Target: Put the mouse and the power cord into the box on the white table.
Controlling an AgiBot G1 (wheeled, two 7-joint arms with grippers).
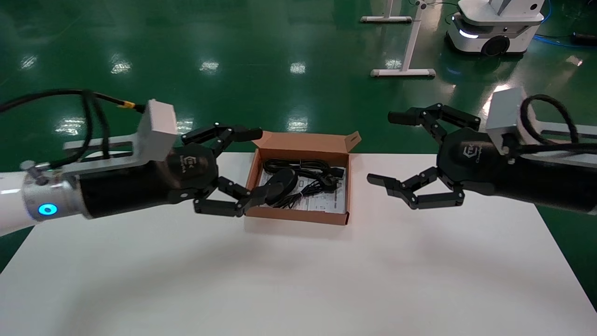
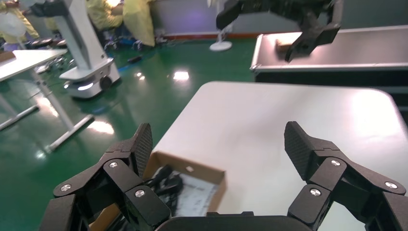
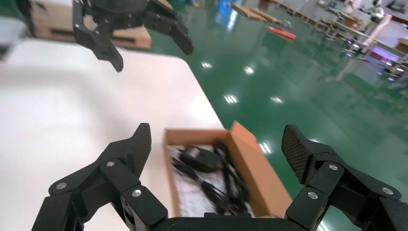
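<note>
The brown box [image 1: 298, 215] stands open near the far edge of the white table [image 1: 298, 280]. Inside it the black mouse [image 1: 280, 184] lies on the white printed sheet, with the coiled power cord [image 1: 302, 166] and its plug behind and beside it. My left gripper [image 1: 252, 166] hovers open at the box's left side and holds nothing. To the right of the box my right gripper [image 1: 386, 148] is open and empty too. The right wrist view shows the box [image 3: 255, 164], the mouse [image 3: 199, 159] and the power cord [image 3: 231, 179] beyond my right gripper [image 3: 217, 143].
Green floor lies beyond the table's far edge. Another robot's white base [image 1: 494, 28] and white table legs [image 1: 405, 46] stand far back right. Bare tabletop stretches in front of the box and on both sides of it.
</note>
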